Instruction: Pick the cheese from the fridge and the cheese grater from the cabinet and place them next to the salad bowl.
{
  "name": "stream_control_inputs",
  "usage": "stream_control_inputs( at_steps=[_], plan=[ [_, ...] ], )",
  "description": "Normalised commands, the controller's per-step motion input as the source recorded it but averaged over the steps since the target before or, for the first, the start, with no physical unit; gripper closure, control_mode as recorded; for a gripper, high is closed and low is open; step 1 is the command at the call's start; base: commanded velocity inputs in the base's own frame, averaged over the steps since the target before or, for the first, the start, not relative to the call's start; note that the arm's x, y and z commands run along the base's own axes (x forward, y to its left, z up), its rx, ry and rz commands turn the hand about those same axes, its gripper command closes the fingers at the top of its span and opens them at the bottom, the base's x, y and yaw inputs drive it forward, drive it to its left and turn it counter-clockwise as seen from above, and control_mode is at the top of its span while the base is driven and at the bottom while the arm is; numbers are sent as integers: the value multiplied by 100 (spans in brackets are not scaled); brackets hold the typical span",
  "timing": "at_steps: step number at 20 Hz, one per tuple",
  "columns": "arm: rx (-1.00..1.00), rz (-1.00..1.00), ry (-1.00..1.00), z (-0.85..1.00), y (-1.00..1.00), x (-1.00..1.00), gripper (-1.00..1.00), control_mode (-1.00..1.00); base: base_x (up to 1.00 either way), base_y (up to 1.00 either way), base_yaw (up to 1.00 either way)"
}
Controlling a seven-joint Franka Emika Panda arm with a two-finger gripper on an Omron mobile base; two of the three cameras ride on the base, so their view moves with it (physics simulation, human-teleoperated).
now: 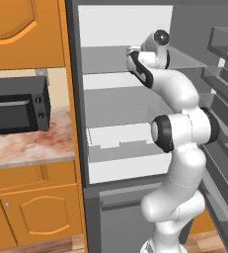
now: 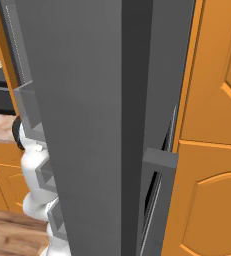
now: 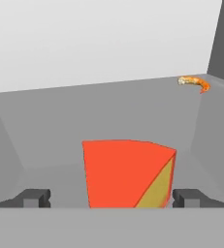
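The hand is seen reaching into the open fridge, its fingers spread wide apart. The cheese is found on the grey fridge shelf directly between the two fingertips, with a gap left at each side; no contact can be made out. A small orange shrimp-like item is seen well beyond the hand, near the far corner.
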Motion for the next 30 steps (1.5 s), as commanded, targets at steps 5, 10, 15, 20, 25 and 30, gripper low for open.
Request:
stream_control_inputs(
  at_steps=[5, 10, 15, 20, 25, 30],
  plan=[
    [0, 0, 0, -17, -6, 31, -100, -100, 0, 0, 0],
    [0, 0, 1, -23, -1, 23, 100, -100, 0, 0, 0],
    [0, 0, 0, -20, -8, 15, 100, -100, 0, 0, 0],
    [0, 0, -1, -12, -8, -2, 100, -100, 0, 0, 0],
    [1, 0, -5, 22, 0, -47, 100, -100, 0, 0, 0],
    [0, 0, -9, 3, 0, -51, 100, -100, 0, 0, 0]
  ],
)
